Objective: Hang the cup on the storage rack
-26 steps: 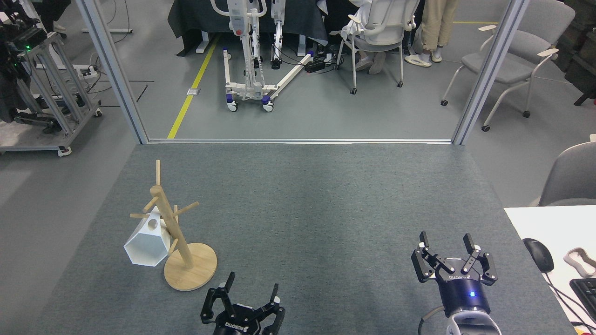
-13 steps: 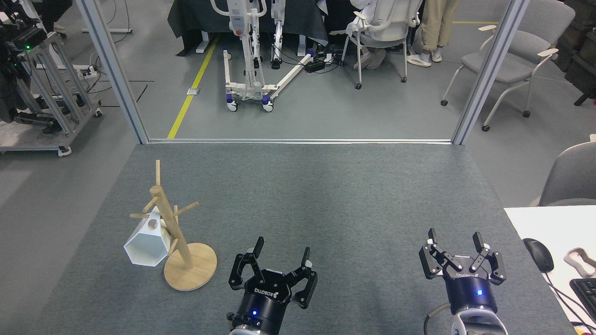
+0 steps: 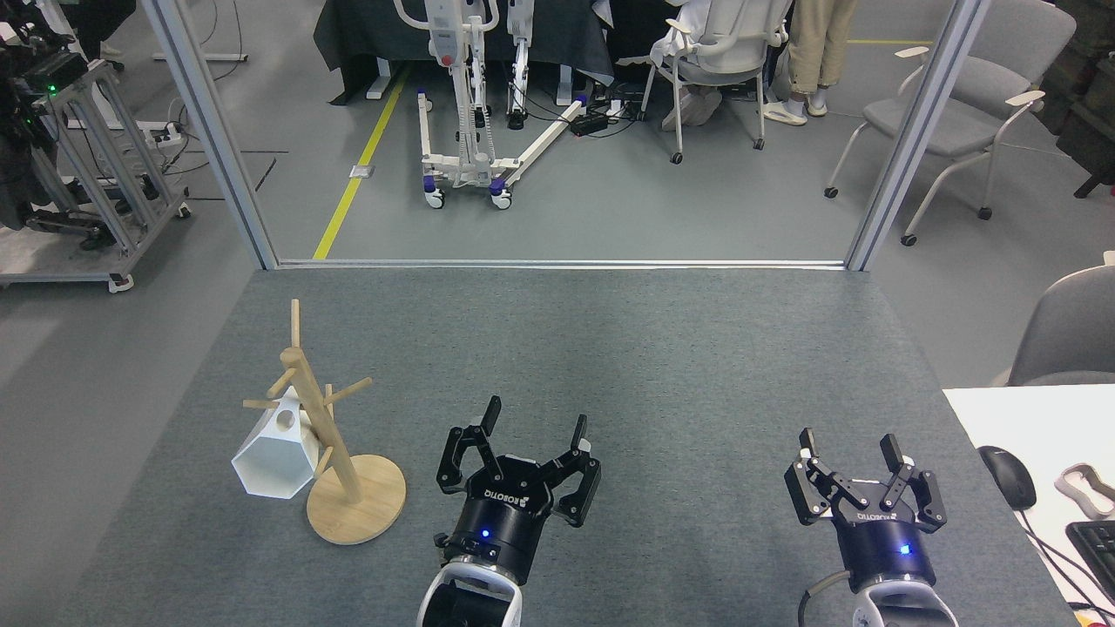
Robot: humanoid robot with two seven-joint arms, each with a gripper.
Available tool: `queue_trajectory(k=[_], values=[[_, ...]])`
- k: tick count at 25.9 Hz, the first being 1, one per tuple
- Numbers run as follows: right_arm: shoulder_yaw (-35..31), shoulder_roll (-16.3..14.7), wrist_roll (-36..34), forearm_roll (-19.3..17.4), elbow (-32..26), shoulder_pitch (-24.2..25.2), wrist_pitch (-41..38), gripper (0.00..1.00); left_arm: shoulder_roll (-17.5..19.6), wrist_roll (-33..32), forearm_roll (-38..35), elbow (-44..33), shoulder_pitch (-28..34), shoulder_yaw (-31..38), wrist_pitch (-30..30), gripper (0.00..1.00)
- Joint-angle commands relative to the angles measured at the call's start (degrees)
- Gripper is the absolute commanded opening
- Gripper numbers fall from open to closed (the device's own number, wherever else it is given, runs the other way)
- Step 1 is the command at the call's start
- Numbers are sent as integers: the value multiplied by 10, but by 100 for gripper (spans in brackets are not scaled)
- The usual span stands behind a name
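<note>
The white faceted cup (image 3: 272,456) hangs by its tab from a low peg of the wooden storage rack (image 3: 324,435), its hexagonal mouth tilted toward me at the left of the grey table. The rack's round base (image 3: 366,505) rests flat on the table surface. My left gripper (image 3: 536,423) stands open to the right of the rack, apart from it, with nothing between its fingers. Near the table's right front, my right gripper (image 3: 847,446) is open too and holds nothing.
A white desk (image 3: 1002,418) with a black mouse (image 3: 1008,476) and keyboard borders the table's right front corner. Metal frame posts (image 3: 218,139) stand at the table's far corners. Beyond the far edge are chairs, a wheeled stand and a seated person's legs.
My left gripper has risen into view and moved right and away from the rack. My right gripper drifted slightly right and back. The cup stayed on its peg. A far chair rolled slightly.
</note>
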Motion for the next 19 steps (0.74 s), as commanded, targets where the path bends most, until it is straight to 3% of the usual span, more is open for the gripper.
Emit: queue_trajectory(k=[1, 9, 19], values=[[0, -4, -2, -13, 0, 0, -1, 100, 4, 2, 2, -9, 5, -1, -2, 100], [0, -11, -3, -14, -4, 4, -1, 100, 3, 7, 9, -17, 9, 1, -2, 100], [-6, -12, -2, -14, -56, 46, 5, 100, 4, 9, 9, -31, 23, 2, -2, 100]])
